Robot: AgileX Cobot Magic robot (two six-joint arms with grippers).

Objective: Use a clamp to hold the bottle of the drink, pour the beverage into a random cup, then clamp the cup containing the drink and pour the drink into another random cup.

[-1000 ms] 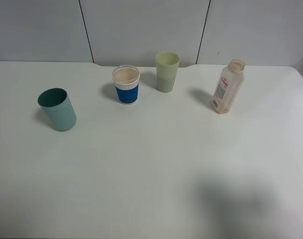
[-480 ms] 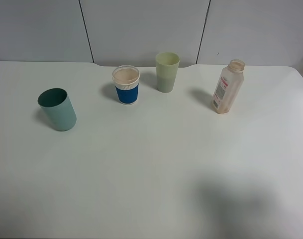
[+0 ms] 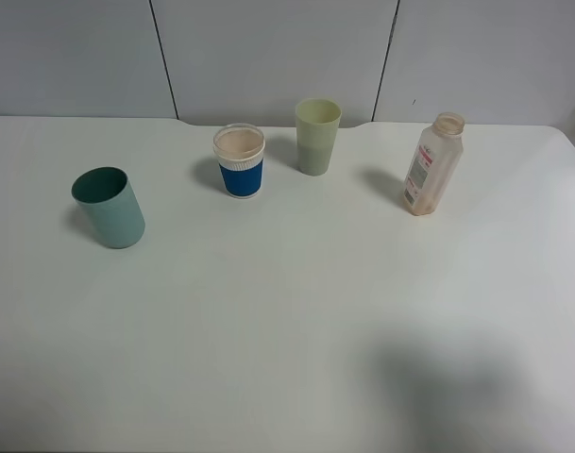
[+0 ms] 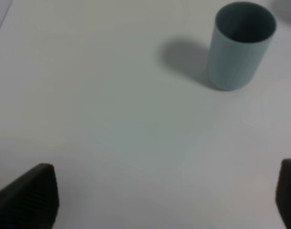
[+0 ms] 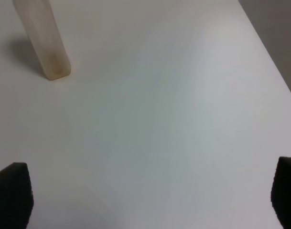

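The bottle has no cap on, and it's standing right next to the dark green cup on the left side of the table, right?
Not quite. The bottle is uncapped, but it stands on the right side of the table, far from the teal cup, which is alone on the left. The exterior high view shows this, with the blue paper cup and pale green cup between them.

The table (image 3: 287,311) is showing white; cups are showing teal (image 3: 109,208), blue-and-white (image 3: 240,161) and pale green (image 3: 316,137); the bottle (image 3: 432,165) is looking cloudy beige.
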